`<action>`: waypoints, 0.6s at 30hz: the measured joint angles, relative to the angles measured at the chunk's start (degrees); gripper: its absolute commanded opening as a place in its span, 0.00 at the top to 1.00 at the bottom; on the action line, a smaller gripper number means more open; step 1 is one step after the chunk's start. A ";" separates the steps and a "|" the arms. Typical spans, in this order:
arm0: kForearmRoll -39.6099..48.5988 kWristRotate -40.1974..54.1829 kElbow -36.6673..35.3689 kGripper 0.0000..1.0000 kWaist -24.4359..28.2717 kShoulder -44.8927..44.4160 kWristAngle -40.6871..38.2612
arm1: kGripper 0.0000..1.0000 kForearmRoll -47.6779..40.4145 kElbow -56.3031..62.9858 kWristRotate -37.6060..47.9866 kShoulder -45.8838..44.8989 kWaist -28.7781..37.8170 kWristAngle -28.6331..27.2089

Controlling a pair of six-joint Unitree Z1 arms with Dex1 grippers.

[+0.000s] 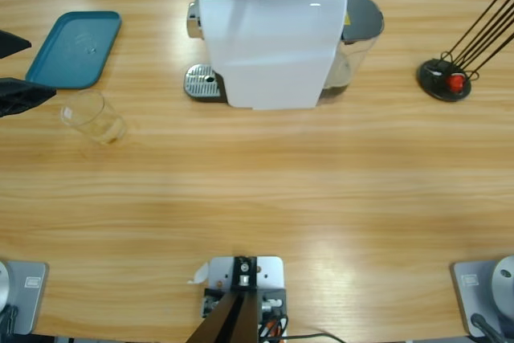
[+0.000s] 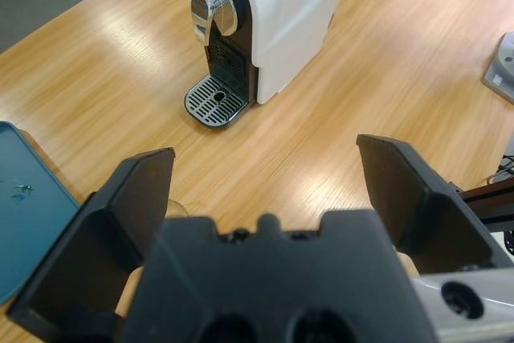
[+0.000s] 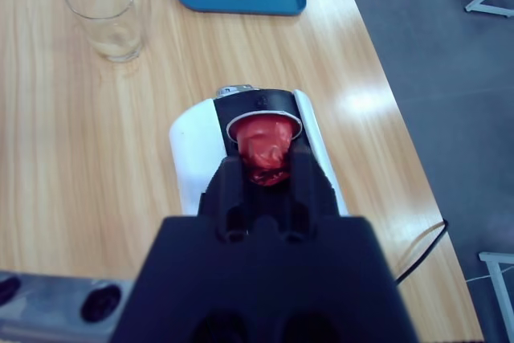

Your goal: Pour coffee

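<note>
The tabletop carried the white coffee machine at upper centre, its drip grate bare. The teal tray lay off toward the left edge, and the empty glass stood near it, well apart from the grate. A capsule rack sat at the far right.

Your right gripper hovered directly over the machine's top, fingers clamped on a red capsule just above the round loading slot. Your left gripper waited high beside the glass, fingers spread wide and holding nothing.

No coffee was visible anywhere; the glass held none, so nothing had been brewed.

Judgement: the step in hand was seating the capsule. Centre it over the slot, keep it upright, lower straight, and release only once it sits in the opening. The glass must still go under the spout before brewing.
</note>
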 measured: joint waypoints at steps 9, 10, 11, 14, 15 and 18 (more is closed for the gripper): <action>0.00 0.00 0.53 0.01 0.00 0.01 -0.18 | 0.06 -0.04 0.00 -0.04 0.00 -0.03 0.67; 0.00 0.00 0.60 0.01 0.00 0.01 -0.18 | 0.05 -0.04 0.00 -0.04 0.00 -0.04 0.67; 0.00 0.00 0.69 0.01 0.00 0.01 -0.18 | 0.05 -0.04 0.00 -0.04 0.00 -0.04 0.67; 0.00 0.00 0.92 0.01 0.00 0.01 -0.19 | 0.08 -0.04 0.00 -0.04 0.00 -0.04 0.67; 0.00 0.00 1.01 0.01 0.00 0.01 -0.19 | 0.11 -0.04 0.00 -0.04 0.00 -0.04 0.67; 0.00 -0.09 1.20 0.01 0.00 0.01 -0.19 | 0.12 -0.04 0.00 0.07 -0.42 0.09 0.67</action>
